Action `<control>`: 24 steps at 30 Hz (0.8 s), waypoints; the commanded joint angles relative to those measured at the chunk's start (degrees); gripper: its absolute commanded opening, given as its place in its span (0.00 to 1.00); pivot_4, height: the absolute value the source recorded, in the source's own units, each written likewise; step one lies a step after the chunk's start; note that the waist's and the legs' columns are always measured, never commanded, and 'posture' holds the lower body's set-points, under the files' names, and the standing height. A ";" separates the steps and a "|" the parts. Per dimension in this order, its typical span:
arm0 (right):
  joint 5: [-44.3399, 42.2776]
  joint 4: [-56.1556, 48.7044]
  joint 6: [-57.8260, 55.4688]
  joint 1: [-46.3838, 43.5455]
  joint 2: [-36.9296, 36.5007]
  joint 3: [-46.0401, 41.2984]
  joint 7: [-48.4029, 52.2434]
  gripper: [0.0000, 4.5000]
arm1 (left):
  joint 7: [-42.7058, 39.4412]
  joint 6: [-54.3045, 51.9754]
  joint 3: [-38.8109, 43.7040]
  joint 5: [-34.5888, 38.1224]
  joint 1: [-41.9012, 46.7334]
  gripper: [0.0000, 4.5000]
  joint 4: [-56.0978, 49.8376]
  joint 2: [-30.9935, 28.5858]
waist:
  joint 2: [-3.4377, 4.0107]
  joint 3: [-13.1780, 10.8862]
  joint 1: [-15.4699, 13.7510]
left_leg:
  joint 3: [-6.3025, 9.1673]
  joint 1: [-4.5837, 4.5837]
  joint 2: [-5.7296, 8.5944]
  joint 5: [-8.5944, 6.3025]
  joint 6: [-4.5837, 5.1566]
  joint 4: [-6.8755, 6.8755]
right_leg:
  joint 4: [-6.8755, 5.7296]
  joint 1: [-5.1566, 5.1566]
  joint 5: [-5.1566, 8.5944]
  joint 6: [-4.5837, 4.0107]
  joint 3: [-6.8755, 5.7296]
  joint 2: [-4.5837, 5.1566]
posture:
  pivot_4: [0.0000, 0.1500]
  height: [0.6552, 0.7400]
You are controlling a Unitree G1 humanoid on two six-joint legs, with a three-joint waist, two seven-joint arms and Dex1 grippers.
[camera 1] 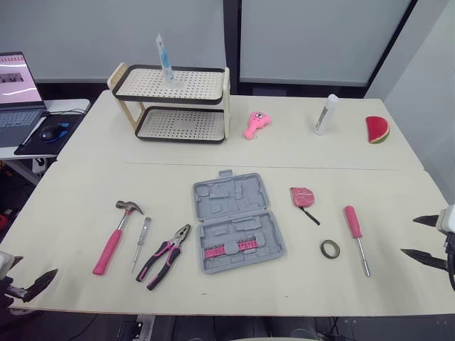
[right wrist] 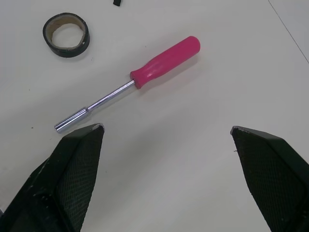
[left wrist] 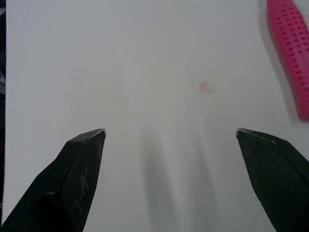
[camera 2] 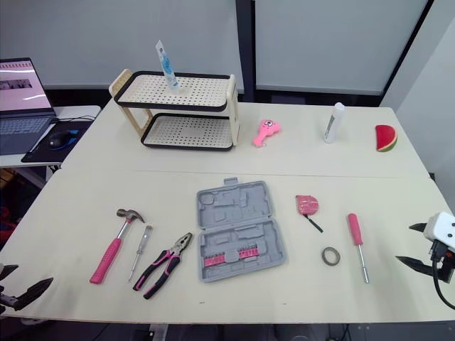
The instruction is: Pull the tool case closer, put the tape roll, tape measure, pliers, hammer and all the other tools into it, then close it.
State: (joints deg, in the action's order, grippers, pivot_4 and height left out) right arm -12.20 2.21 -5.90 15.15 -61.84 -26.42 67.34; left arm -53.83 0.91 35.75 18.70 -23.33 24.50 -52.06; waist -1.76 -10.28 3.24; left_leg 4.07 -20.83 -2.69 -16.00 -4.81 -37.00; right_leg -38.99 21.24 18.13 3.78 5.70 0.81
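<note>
Pulling the case (camera 1: 238,222) from one corner is the first risk. It lies open and flat in the middle of the counter (camera 1: 71,192), so a pull from one side would likely turn it instead of sliding it straight. Its near left corner could then push the pliers (camera 1: 165,256), which lie just beside it.

The left pincer (left wrist: 170,133), empty and spread wide, hangs over the near left edge, close to the handle of the hammer (camera 1: 116,236). The right pincer (right wrist: 166,127), likewise empty and wide apart, hangs at the near right edge, close to the pink driver (camera 1: 355,234) and the tape roll (camera 1: 329,249). Both are well apart from the case, so each arm must reach inward over loose tools and could knock them.

The thin screwdriver (camera 1: 140,244) lies flat between hammer and pliers and is probably hard to pinch. The tape measure (camera 1: 302,197) lies just right of the case. A tool set outside its moulded place would probably keep the lid from closing.

On the far side stand a rack (camera 1: 178,103), a pink toy (camera 1: 256,124), a white bottle (camera 1: 325,114) and a melon slice (camera 1: 377,129). These are well apart from the tools and not in the way.
</note>
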 commanded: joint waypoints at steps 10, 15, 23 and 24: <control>-7.54 -21.38 -16.03 -9.27 3.48 5.88 -7.04 0.56 | -5.25 -17.08 -8.97 9.04 1.60 0.64 -31.75 2.59 | 0.08 -0.05 -0.16 | 0.05 -0.03 0.00 0.00 0.00 -0.02 | 0.01 -0.02 -0.01 0.01 0.01 0.00 | 1.00 0.94; -5.42 -24.73 -21.05 -15.25 3.53 14.85 -9.95 0.33 | -4.95 -19.32 -16.41 7.60 9.37 0.28 -34.58 2.81 | 0.15 -0.13 -0.20 | 0.08 -0.13 0.01 0.00 0.00 0.00 | 0.05 0.08 -0.01 0.00 -0.02 0.00 | 1.00 0.94; 1.14 -25.30 -29.89 -27.07 8.70 30.94 -16.93 0.00 | -5.77 -18.27 -29.97 0.87 23.83 0.00 -29.08 4.02 | 0.30 -0.35 -0.14 | 0.11 -0.24 0.05 0.00 0.00 0.05 | 0.10 0.21 0.00 -0.01 -0.04 -0.01 | 1.00 0.94; 2.24 -24.58 -30.50 -28.65 9.66 33.07 -17.34 0.00 | -5.80 -18.09 -31.43 -0.08 25.62 0.00 -27.96 4.38 | 0.30 -0.35 -0.11 | 0.12 -0.30 0.04 0.00 0.00 0.05 | 0.11 0.27 -0.01 -0.01 -0.04 -0.01 | 1.00 0.94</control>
State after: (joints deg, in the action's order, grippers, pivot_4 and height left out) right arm -11.62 -22.08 -35.36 -11.71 -52.74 4.82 51.14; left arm -59.37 -18.13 5.52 19.99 0.95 -4.12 -47.83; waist -1.46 -10.63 3.13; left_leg 4.19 -21.14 -2.63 -16.00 -4.80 -36.96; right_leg -38.90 21.54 18.12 3.76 5.66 0.80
